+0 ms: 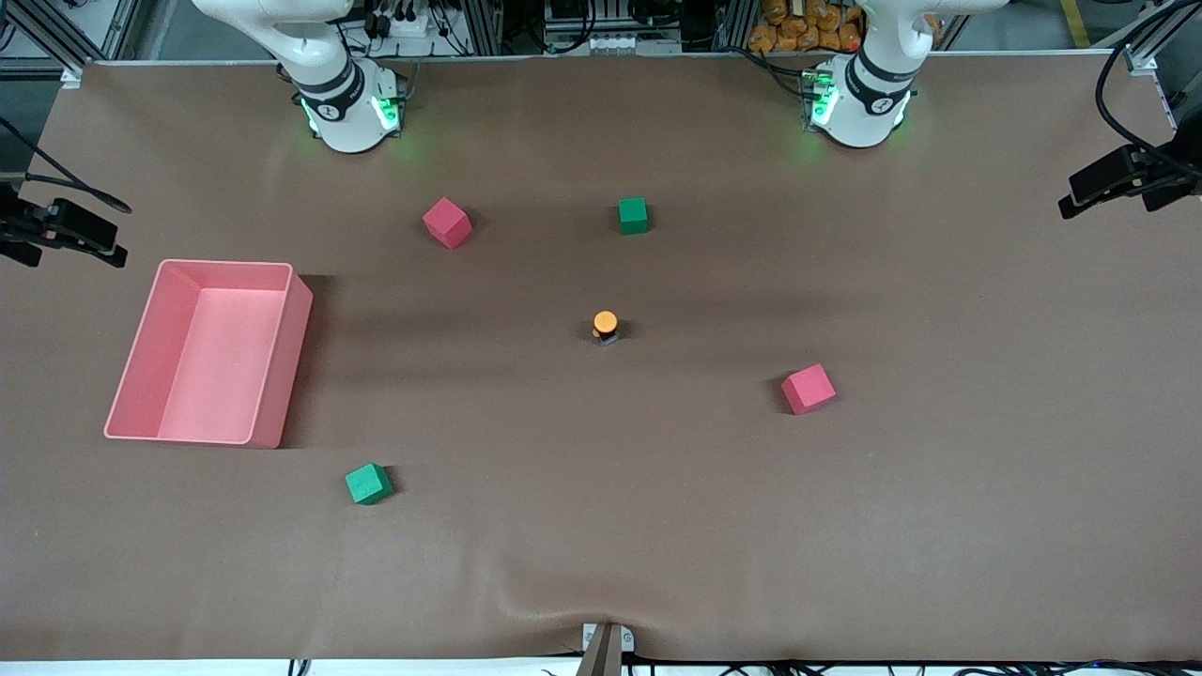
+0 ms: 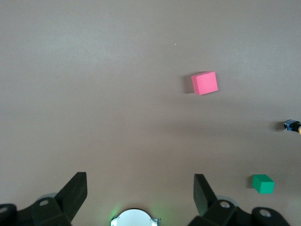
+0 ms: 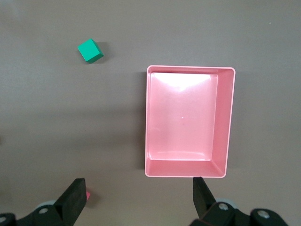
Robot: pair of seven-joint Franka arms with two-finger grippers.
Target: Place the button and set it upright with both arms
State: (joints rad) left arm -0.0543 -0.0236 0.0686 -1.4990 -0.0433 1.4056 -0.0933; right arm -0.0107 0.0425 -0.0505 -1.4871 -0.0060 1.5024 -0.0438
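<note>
We found the button point(image 1: 606, 328) standing cap-up near the table's middle, with a green cube point(image 1: 633, 215) at its 12 o'clock and a red cube point(image 1: 809, 389) at its 4 o'clock. Both arms waited high; the left gripper point(image 2: 139, 192) and right gripper point(image 3: 138, 195) each hung with fingers spread apart, holding nothing. We judged the button so small that a careless approach could topple it.
</note>
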